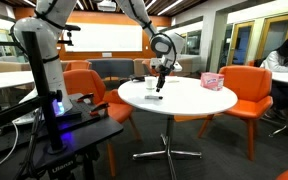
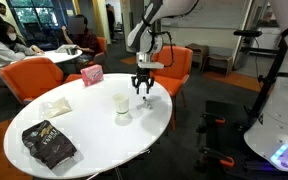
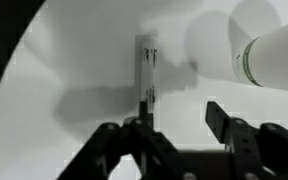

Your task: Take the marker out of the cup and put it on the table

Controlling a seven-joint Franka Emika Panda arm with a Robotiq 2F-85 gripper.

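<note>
**A:** How far along is this?

**B:** Nearly finished, I'd judge. Take the round white table first. It carries a dark printed bag at the near left, a pink patterned box at the far left, and the whitish cup about mid-table.

**A:** Is the marker in that cup?

**B:** No. In an exterior view nothing sticks up out of the cup. In the wrist view the marker runs as a slim white stick across the white tabletop. Its shadow falls close beside it, and the cup sits well off to its right.

**A:** And the gripper?

**B:** The gripper hangs low over the table, just right of the cup and a little farther back. Its jaws stand apart. In the wrist view the marker is next to one finger, and the other finger is well clear across a wide gap. So I read the hand as released, with nothing clamped in it.

**A:** So the marker is lying flat?

**B:** It looks that way, but I can't be certain. In an exterior view there is a small dark shape on the tabletop under the gripper. It is too small to tell whether one end leans on a finger.

**A:** What's left, then?

**B:** The marker is out of the cup, and the set-down looks done or nearly so. I'd say only lifting the arm clear of the marker remains.
</note>
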